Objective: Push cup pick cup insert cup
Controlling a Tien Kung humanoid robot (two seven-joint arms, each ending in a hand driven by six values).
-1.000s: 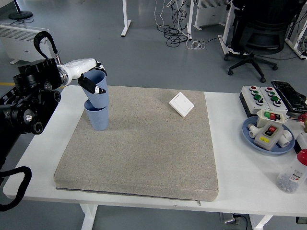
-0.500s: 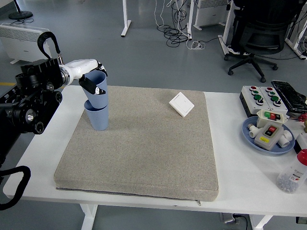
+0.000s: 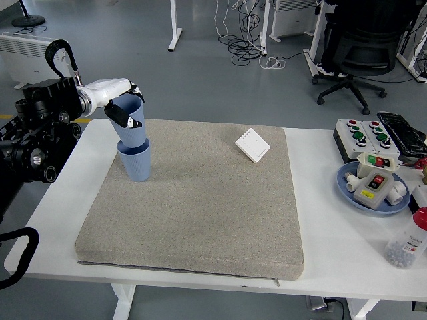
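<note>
- Two blue cups sit at the upper left of the frame: the lower cup (image 3: 135, 164) stands upright on the grey mat (image 3: 200, 213).
- Left hand (image 3: 120, 103) grips the upper cup (image 3: 131, 123), whose base sits tilted in the lower cup's mouth.
- White switch plate (image 3: 252, 145) lies at the mat's upper right.

cups (image 3: 135, 143): blue | mat (image 3: 200, 200): speckled grey | table (image 3: 333, 220): white | switch plate (image 3: 252, 145): white
</note>
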